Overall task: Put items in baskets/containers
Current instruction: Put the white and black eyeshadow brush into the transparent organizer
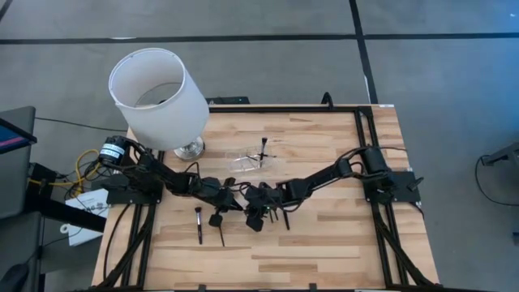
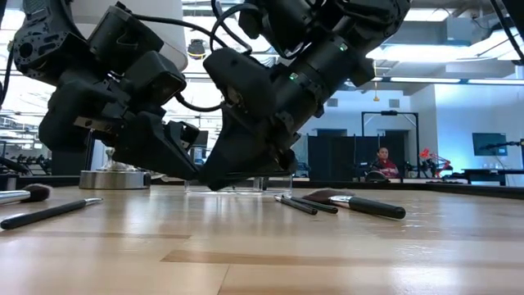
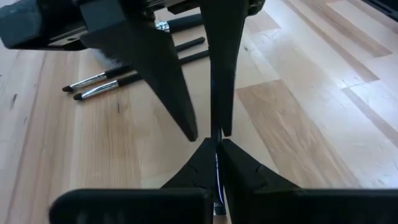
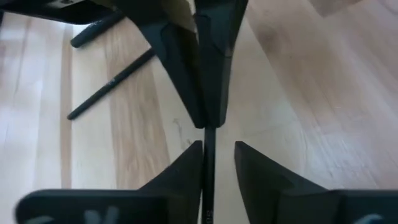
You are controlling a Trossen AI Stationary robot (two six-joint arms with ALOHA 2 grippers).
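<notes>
Brush (image 4: 208,163) — between both grippers' jaws

Pale smooth wooden table (image 1: 324,235); matt white lampshade (image 1: 158,97), seemingly cloth, on shiny metal base (image 1: 189,148).

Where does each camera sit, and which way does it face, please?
High view: above the table, looking straight down; left arm and right arm both show.
Low view: at table-top height, looking level across loose brushes into the room; both arms hang in from above.
Left wrist view: on the left wrist, looking past the left gripper, shut on a brush handle.
Right wrist view: on the right wrist, past the closing right gripper.
Shared: both wrist views show that same handle and the opposite gripper.
</notes>
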